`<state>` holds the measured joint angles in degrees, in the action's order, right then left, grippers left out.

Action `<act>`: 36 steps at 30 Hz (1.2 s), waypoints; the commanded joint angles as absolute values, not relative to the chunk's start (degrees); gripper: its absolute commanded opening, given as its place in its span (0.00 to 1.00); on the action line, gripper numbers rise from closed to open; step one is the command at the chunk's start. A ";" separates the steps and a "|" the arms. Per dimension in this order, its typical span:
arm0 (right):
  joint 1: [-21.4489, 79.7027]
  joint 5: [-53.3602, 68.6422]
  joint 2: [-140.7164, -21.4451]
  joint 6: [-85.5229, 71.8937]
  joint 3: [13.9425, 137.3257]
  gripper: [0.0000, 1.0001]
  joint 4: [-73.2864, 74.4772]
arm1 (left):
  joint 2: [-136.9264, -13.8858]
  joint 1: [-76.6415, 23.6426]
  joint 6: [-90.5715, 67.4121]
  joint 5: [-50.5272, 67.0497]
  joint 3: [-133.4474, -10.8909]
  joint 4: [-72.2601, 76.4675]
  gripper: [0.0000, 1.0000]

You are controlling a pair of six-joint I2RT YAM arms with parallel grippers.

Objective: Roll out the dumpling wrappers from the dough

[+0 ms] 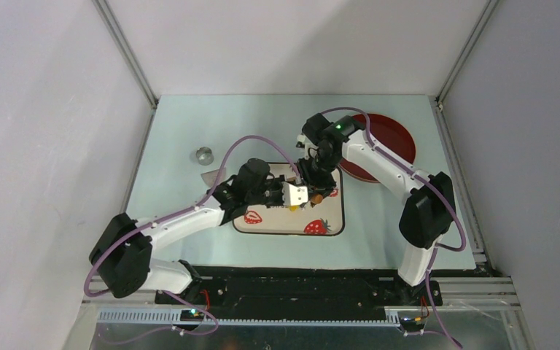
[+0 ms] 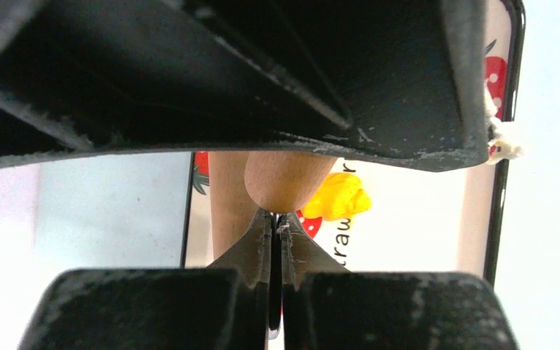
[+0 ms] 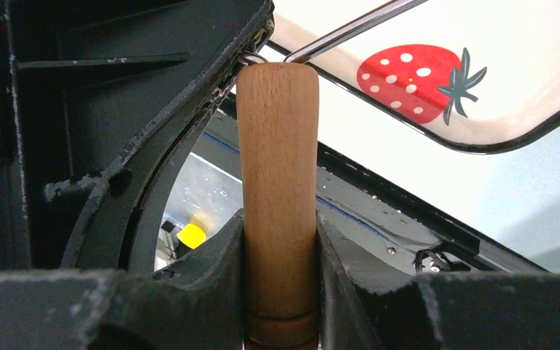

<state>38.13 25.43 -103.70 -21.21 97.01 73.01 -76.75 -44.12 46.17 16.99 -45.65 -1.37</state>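
Right wrist: right gripper (image 3: pixel 281 251) pinches the wooden handle of a thin metal tool; left gripper (image 2: pixel 275 232), pressed together, holds its metal part above the tray.

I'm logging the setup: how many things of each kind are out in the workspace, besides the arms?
Strawberry tray: 1
Red plate: 1
Metal ring cutter: 1
Wooden rolling pin: 1
Yellow dough lump: 1
Grey flat piece, unclear: 1
Wooden-handled metal tool: 1
Total: 7
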 commanded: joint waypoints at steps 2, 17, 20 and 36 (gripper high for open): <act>37.97 23.11 -99.50 -20.33 99.81 0.01 71.29 | -74.38 -42.81 40.65 21.18 -46.74 0.36 0.00; 36.91 23.36 -99.14 -22.01 99.39 0.00 67.87 | -76.18 -42.10 25.32 23.10 -44.76 7.24 0.00; 36.94 23.00 -99.53 -22.58 99.22 0.00 68.33 | -75.62 -42.11 19.64 22.25 -41.58 11.68 0.00; 37.47 17.25 -101.08 -21.08 94.70 0.00 61.23 | -81.08 -46.14 -2.89 1.70 -34.49 34.72 0.00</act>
<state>36.91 17.28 -102.08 -20.71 96.18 64.31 -80.53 -44.60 4.25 11.25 -35.31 23.29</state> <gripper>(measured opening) 0.366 0.020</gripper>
